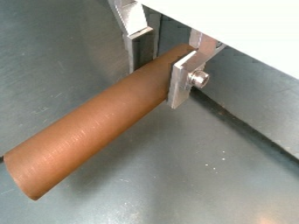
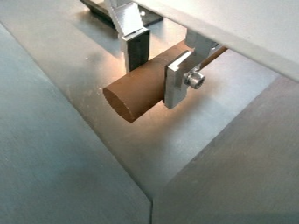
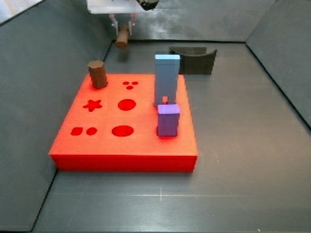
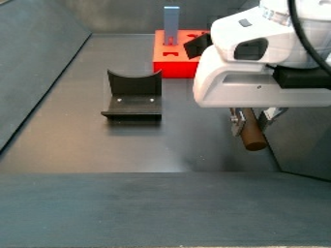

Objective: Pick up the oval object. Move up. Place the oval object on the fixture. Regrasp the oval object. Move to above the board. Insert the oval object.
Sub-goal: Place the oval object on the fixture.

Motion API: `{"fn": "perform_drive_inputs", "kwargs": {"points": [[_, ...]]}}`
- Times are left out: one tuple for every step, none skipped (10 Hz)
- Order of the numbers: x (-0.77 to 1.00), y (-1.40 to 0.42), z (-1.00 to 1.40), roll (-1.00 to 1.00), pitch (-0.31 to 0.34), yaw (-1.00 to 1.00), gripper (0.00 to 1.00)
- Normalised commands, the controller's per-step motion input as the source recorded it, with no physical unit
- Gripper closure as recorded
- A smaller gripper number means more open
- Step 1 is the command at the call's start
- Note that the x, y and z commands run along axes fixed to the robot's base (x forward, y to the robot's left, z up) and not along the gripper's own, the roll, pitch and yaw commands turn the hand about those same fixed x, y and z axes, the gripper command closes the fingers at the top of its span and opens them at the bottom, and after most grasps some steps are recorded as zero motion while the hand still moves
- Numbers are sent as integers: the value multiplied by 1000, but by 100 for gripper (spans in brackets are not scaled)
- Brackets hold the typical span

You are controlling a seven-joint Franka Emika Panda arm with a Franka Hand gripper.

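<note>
My gripper (image 1: 162, 70) is shut on the oval object (image 1: 93, 131), a long dark-brown peg gripped near one end between the silver fingers (image 1: 181, 83); both wrist views show this (image 2: 158, 74). In both side views the peg (image 3: 122, 35) (image 4: 253, 133) is held sideways below the gripper (image 3: 122, 18) (image 4: 247, 118), over the grey floor behind the board and left of the fixture in one, in front of the board and right of the fixture in the other. The fixture (image 3: 195, 57) (image 4: 132, 95) is a small dark notched block with nothing in it. The red board (image 3: 122, 127) (image 4: 175, 66) lies flat with darker cut-outs.
On the board stand a short brown cylinder (image 3: 97, 75), a tall blue block (image 3: 166, 77) and a purple block (image 3: 169, 119). Grey walls enclose the floor; one wall edge (image 2: 105, 149) runs close under the gripper.
</note>
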Motion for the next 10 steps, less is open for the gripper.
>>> {"fn": "perform_drive_inputs", "kwargs": {"points": [[-9,-1,1000,10,33,-2,100],[-13,-1,1000,14,59,-6,100],[-15,0,1000,21,95,-12,100],[-17,1,1000,27,122,-15,100],[-20,2,1000,37,148,-16,100],[-21,0,1000,50,152,-9,100],[-22,-4,1000,66,154,4,100],[-23,-5,1000,74,156,10,100],[-25,-11,1000,91,162,21,100],[-26,-13,1000,101,166,26,100]]}}
